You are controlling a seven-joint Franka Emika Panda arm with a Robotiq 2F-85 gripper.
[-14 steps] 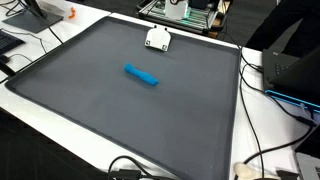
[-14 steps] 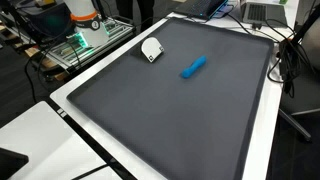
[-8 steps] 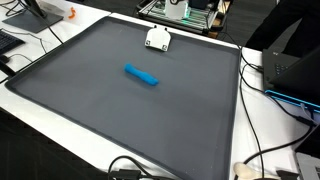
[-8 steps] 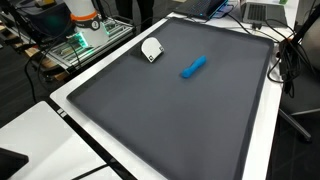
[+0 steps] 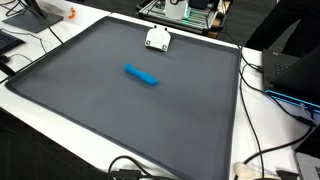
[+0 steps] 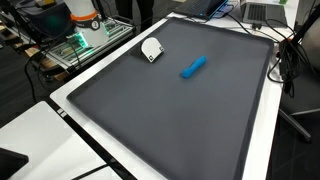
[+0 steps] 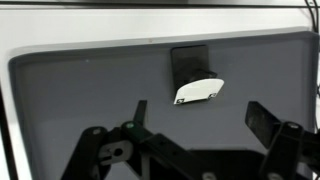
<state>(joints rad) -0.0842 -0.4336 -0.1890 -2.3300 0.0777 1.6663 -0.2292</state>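
Observation:
A blue cylinder-shaped object [image 5: 141, 75] lies near the middle of a dark grey mat [image 5: 90, 110]; it also shows in an exterior view [image 6: 193, 67]. A small white object [image 5: 158, 39] sits at the mat's far edge, seen in both exterior views [image 6: 151, 49]. In the wrist view my gripper [image 7: 200, 118] is open and empty, its two dark fingers spread above the mat [image 7: 70, 90]. The white object [image 7: 198, 90] lies ahead between them, apart from both. The blue object is out of the wrist view. Only part of the arm shows in the exterior views.
The mat lies on a white table [image 5: 268, 125]. Black cables [image 5: 262, 150] run along one side. Green electronics [image 6: 85, 40] and an orange object [image 5: 70, 14] stand beyond the mat's edge. A laptop [image 6: 262, 12] is at a far corner.

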